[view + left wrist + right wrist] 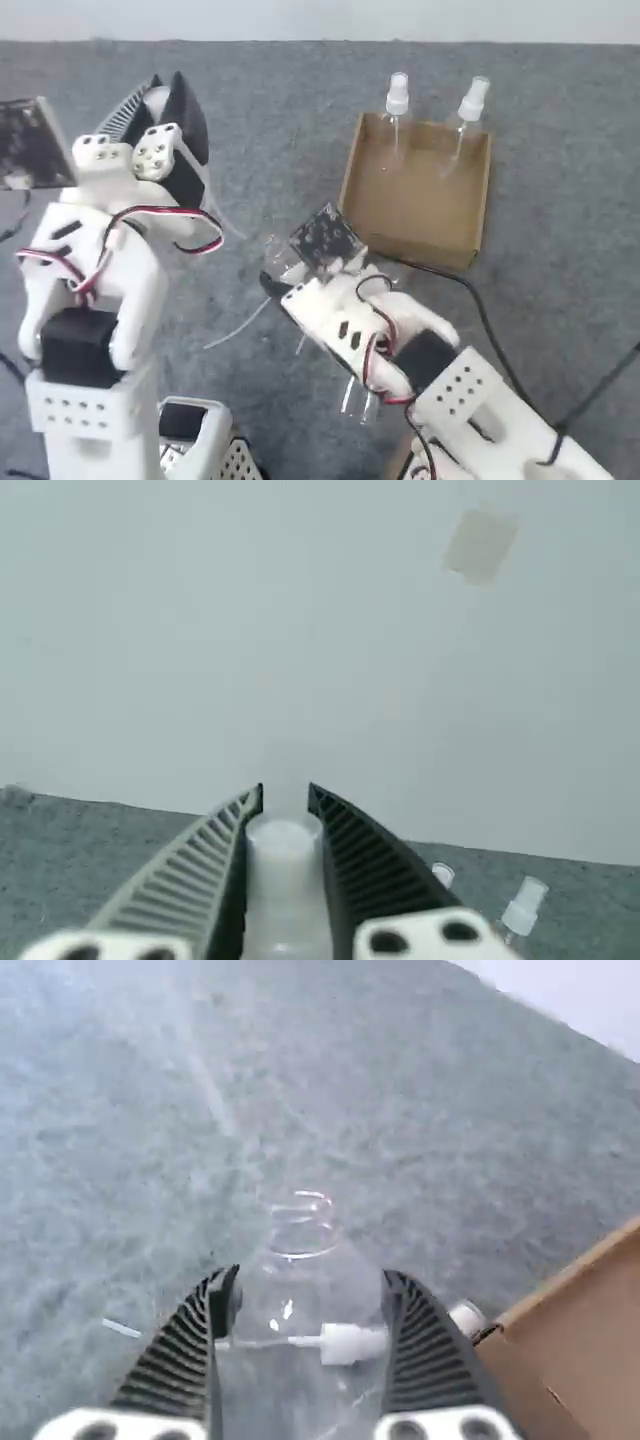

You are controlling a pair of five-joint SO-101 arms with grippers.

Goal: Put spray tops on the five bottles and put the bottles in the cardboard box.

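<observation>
A: Which step is judged to be in hand?

B: The capping of a third bottle. One capped bottle [397,100] and a second [473,100] are seen standing in the box [415,205], against its far wall. The box lies toward the far edge of the table [560,120], right of the middle.

A: Where is the open bottle held?

B: The bottle [300,1230] is gripped by its body in the right claw [311,1282]. It is held near the middle of the table, just beside the box's near left corner. Its neck is bare and is pointed away from the claw.

A: And the top?

B: The top [283,865] is clamped in the left claw [285,795]. It is held high over the table's left side, toward the far edge and well apart from the bottle.

A: What is called for next?

B: The top would have to be carried across to the neck, lined up with the opening and then seated. Neck and top must be set on one axis. If the top is pressed on askew, a slip of the clear bottle in the grip could be expected. Only then could the bottle be placed in the box beside the other two.
</observation>
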